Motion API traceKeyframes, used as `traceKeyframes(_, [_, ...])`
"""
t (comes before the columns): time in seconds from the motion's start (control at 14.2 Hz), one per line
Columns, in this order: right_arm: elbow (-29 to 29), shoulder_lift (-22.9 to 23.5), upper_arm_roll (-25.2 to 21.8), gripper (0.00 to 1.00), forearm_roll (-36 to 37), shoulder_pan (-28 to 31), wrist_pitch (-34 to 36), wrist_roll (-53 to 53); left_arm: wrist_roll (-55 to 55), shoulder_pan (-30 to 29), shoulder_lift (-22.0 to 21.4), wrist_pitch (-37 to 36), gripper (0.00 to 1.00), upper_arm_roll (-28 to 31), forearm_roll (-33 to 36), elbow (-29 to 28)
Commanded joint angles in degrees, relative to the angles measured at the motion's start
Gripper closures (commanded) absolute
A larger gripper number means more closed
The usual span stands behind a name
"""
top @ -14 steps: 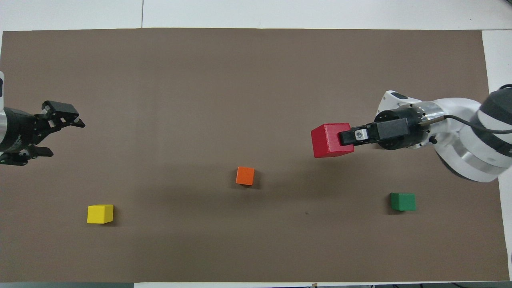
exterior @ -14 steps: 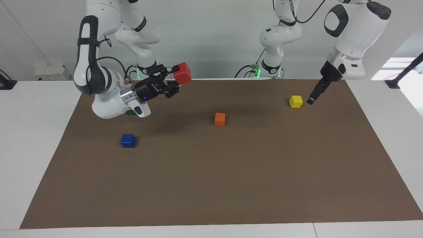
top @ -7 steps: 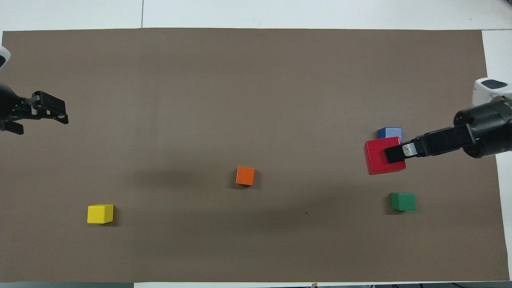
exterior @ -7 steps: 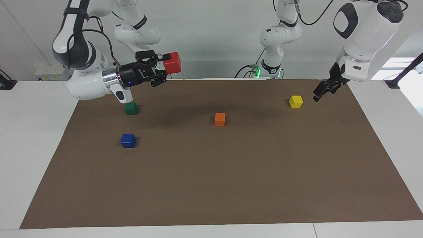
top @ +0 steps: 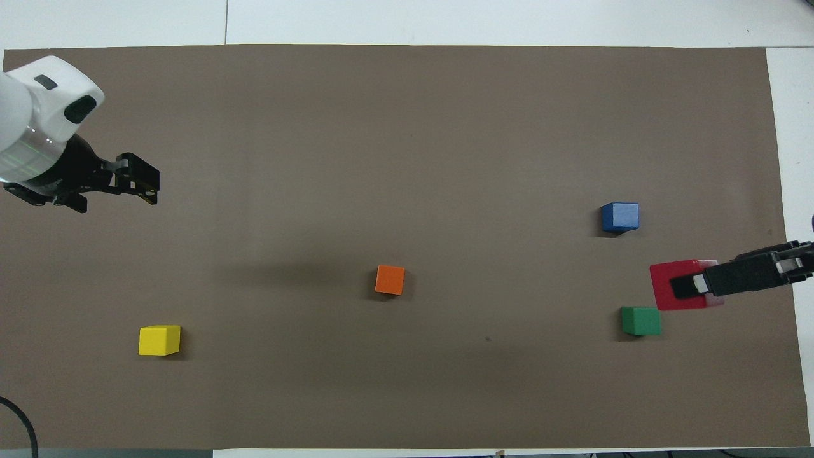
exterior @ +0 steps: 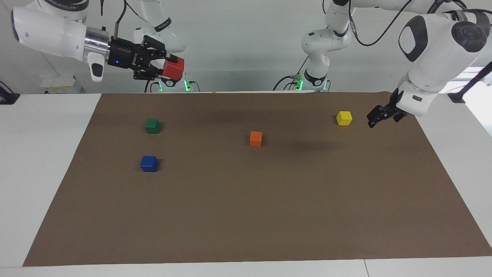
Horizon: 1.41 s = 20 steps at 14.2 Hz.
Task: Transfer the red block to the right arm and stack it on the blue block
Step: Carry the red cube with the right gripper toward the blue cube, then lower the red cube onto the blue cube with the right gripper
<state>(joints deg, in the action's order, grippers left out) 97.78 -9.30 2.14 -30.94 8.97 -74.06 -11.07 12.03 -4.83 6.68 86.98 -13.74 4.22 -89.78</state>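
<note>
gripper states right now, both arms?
Left gripper: empty, low over the mat beside the yellow block; fingers cannot be told.
Right gripper: shut on the red block, raised high at the right arm's end.

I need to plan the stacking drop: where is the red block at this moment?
The red block is held up in the air by the right gripper at the right arm's end of the table; in the overhead view it sits close beside the green block.
</note>
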Motion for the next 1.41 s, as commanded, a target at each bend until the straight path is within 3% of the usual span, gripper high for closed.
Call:
traceKeyframes(0.0, [-1.1,-0.19,0.94,1.0,11.47,-2.72,-4.85,3.59,-1.48,0.96,-7.91,5.21,0.0,2.14,-1.22,-9.28])
traceKeyframes(0.21, [1.53,-0.98,1.2,1.0,20.37,-5.71,-11.54,6.14,-13.83,3.85,-5.46,10.39,0.0,6.26,-1.84,-7.26])
traceKeyframes(0.35, [4.51,-0.99,1.2,1.0,25.81,-7.99,-17.14,8.16,-14.41,3.52,-5.27,8.47,0.0,6.8,-2.02,-7.08])
traceKeyframes(0.49, [8.47,-0.46,1.2,1.0,26.98,-8.27,-22.6,10.26,-8.21,3.6,-5.01,10.39,0.0,6.62,-3.42,-6.9])
traceKeyframes(0.84, [11.29,6.73,1.2,1.0,30.66,-8.18,-28.86,11.6,-6.67,3.77,-2.46,9.0,0.0,6.62,-3.43,-5.06])
traceKeyframes(1.34, [15.78,16.23,1.12,1.0,32.61,-6.42,-42.29,13.17,-6.67,3.25,-3.34,7.14,0.0,6.45,-3.51,-4.18])
